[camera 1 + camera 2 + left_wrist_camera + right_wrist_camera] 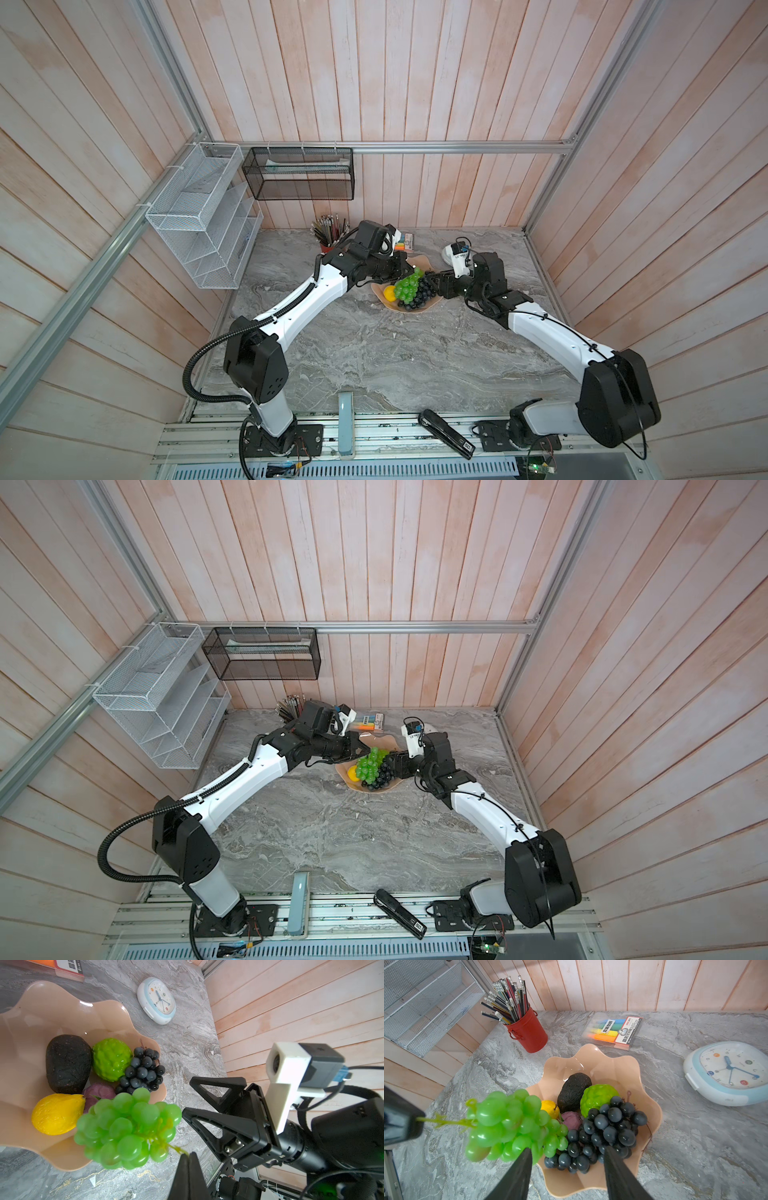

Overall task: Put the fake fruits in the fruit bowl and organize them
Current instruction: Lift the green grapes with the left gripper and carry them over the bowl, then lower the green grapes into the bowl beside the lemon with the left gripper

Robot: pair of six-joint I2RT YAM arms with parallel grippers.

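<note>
Five of the six fruits lie in the fruit bowl [593,1048]: the avocado [574,1089], bumpy lime-green ball [598,1097], yellow ball [550,1108], purple ball [572,1120] and black-purple grape bunch [606,1130]. That bunch rests against the rim just ahead of the right end effector [187,1096], whose jaws stand apart and empty. The left end effector [188,1155] is clenched on the stem of the green grape bunch [124,1126], which hangs off its tips above the bowl's edge (partly overhanging the counter [695,1147], it seems). Left to do, I judge: release that bunch inside, then perhaps tidy the arrangement.
</note>
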